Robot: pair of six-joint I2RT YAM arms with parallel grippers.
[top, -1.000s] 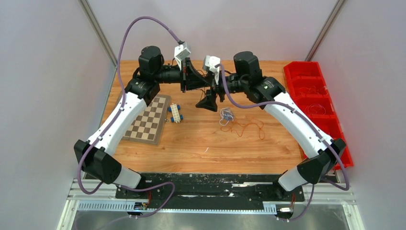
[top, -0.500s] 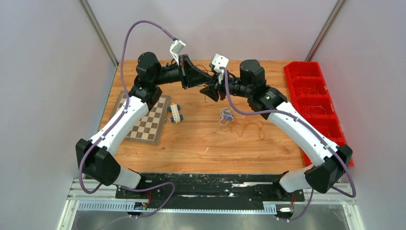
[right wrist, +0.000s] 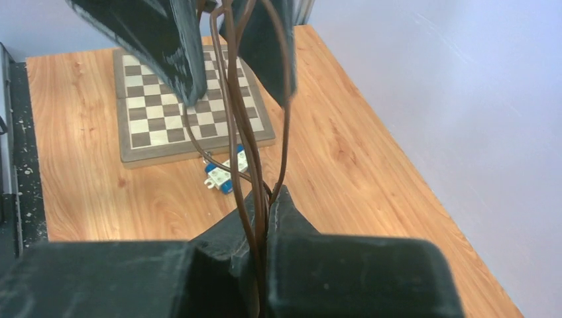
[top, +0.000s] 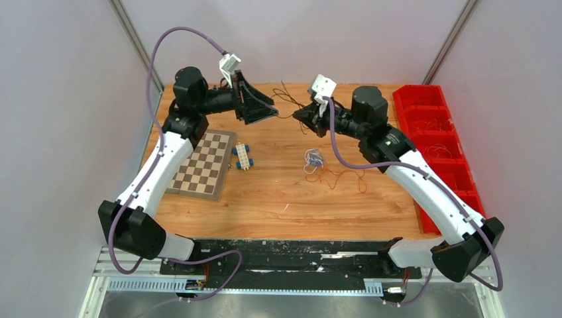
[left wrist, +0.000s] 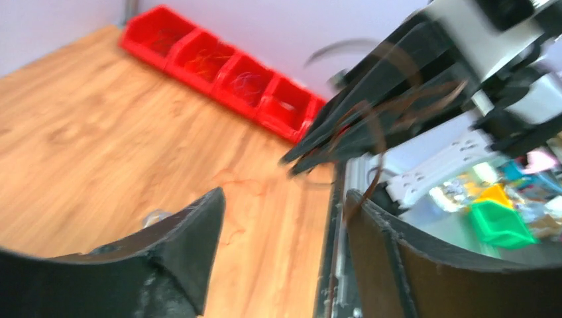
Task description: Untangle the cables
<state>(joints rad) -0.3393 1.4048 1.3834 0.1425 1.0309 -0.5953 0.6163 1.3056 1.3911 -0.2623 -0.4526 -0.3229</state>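
My right gripper [right wrist: 270, 197] is shut on a dark brown cable [right wrist: 233, 112], pinched between its tips. The strands rise from it and pass between the spread fingers [right wrist: 166, 46] of my left gripper. In the top view the left gripper [top: 268, 109] stands open at the back of the table, facing the right gripper [top: 297, 115], with the thin dark cable [top: 286, 99] spanning the gap. In the left wrist view the left gripper [left wrist: 281, 215] is open and a brown strand [left wrist: 373, 179] lies against its right finger. A white-purple knot [top: 313, 159] and an orange cable [top: 341, 175] lie on the wood.
A chessboard [top: 205, 165] lies at the left, with a small blue and white brick [top: 242, 158] beside it. Red bins [top: 431, 132] holding more wires line the right edge. Grey walls close in the back and sides.
The left gripper has opened and drawn back to the left. The right gripper has shut on the dark brown cable and pulled to the right, so the two grippers now stand apart.
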